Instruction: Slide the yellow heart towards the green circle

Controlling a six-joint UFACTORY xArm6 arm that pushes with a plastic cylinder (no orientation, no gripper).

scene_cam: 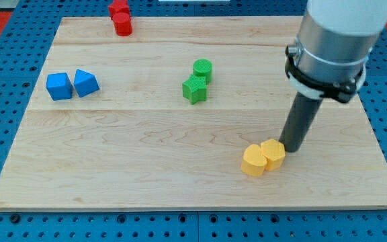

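Camera view of a pale wooden worktop [180,168] resting on a blue perforated base [5,228]. The arm carries no claw, so no opening or clenching can be reported; it ends in a straight dark rod [301,121] beneath a grey cylindrical housing [338,33] at the upper right of the frame. My tip [292,148] rests on the worktop at the lower right, directly beside the right edge of the nearer yellow block and apparently touching it, though contact cannot be confirmed.

Two yellow blocks sit pressed together in the lower right centre of the frame. The yellow heart [253,160] lies at the left of the pair, its lobes facing the frame's upper right; the second yellow block [273,153], of unclear shape, lies between the heart and my tip.

The green circle [202,69] stands above the frame's centre, well apart from the yellow pair and up and to the left of it. A green star-like block [194,89] touches it from below left.

Two blue blocks occupy the left of the frame, side by side: a blue cube [59,86] and a blue angular block [86,82]. A red block [121,18], shape indistinct, stands at the worktop's top edge, left of centre.
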